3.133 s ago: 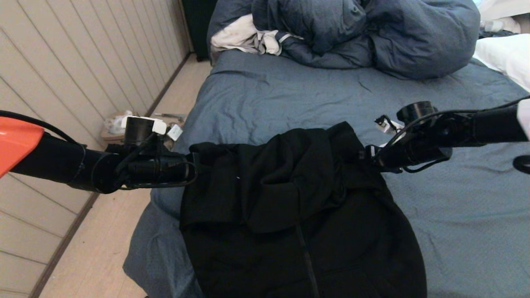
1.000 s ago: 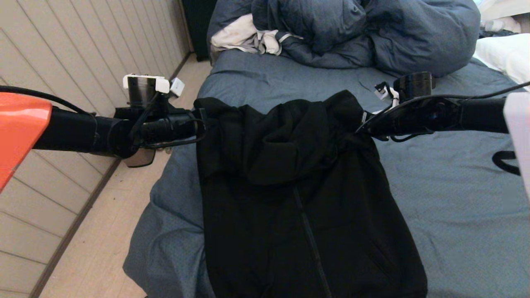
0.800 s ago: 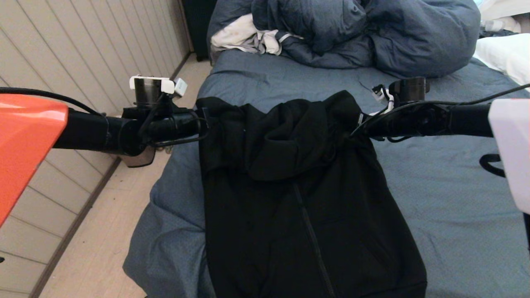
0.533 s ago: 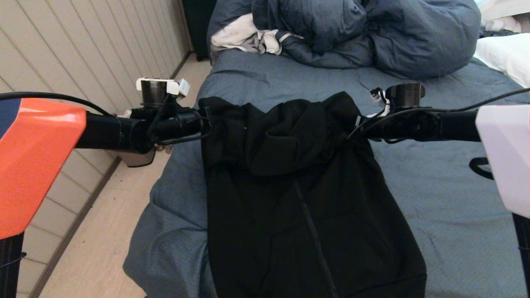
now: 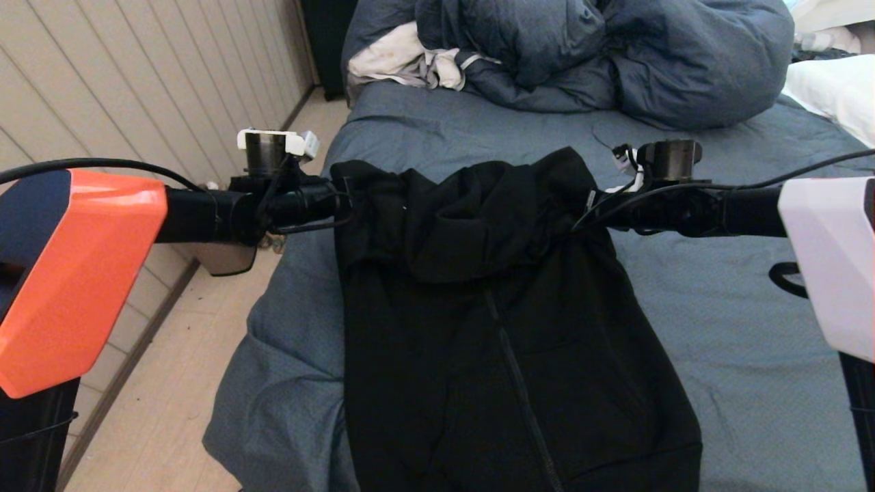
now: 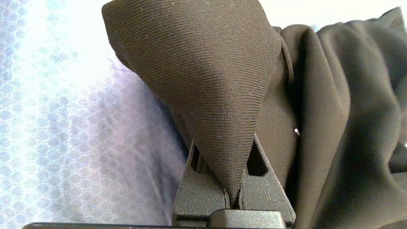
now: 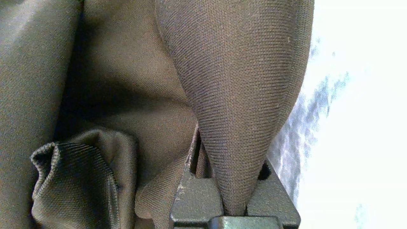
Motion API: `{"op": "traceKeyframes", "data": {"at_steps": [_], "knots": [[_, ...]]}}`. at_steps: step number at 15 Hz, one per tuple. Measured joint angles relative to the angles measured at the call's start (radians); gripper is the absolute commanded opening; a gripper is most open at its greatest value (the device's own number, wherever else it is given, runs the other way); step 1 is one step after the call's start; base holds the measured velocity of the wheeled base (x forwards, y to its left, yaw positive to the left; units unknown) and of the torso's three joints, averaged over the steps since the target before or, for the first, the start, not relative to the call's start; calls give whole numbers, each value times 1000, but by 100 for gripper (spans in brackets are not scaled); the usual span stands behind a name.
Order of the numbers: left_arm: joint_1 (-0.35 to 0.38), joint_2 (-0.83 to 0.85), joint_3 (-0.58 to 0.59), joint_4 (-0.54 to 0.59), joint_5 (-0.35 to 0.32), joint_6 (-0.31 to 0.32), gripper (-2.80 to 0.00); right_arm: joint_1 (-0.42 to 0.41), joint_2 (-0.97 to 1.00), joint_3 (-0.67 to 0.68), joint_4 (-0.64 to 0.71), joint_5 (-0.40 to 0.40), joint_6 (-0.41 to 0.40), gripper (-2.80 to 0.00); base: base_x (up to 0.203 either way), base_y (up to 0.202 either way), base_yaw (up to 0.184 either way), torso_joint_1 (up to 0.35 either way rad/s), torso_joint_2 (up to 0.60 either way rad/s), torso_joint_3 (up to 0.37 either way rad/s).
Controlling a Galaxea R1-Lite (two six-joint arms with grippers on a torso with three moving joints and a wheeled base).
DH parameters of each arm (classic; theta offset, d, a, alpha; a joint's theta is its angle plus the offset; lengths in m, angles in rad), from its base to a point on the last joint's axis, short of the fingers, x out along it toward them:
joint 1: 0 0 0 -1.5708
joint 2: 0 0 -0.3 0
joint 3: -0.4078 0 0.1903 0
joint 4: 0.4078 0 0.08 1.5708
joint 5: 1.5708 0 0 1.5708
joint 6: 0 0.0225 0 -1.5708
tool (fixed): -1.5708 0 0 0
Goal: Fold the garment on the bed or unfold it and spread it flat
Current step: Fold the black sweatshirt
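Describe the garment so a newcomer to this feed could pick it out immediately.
On the big bed with the blue-grey sheet, look to the near edge, between the left gripper and right gripper. The garment hangs from both: plain black with a front zipper, unlike the puffy blue duvet behind.

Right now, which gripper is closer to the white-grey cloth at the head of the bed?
Left. The left gripper clamps the garment on the side below the white-grey cloth; the right gripper grips the opposite shoulder, farther away.

Both arms stretched level, pointing inward. Left gripper (image 5: 340, 198) & right gripper (image 5: 586, 207) each clamped tight on fabric, wrists roughly same height, well apart.
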Motion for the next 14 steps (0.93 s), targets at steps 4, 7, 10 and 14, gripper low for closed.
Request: {"op": "traceKeyframes", "data": {"at_steps": [4, 7, 10, 14], "knots": [[0, 20, -76, 96, -1, 57, -280, 0, -1, -1, -7, 0, -7, -280, 0, 0, 0, 0, 0, 0], [0, 26, -84, 125, -1, 75, -280, 0, 1, -1, -5, 0, -18, -280, 0, 0, 0, 0, 0, 0], [0, 27, -84, 134, 20, 76, 0, 0, 2, 2, 0, -1, -22, 0, 0, 0, 0, 0, 0, 0], [-1, 27, -74, 142, 47, 66, 0, -2, 4, 9, 1, -1, -46, 0, 0, 0, 0, 0, 0, 0]]}}
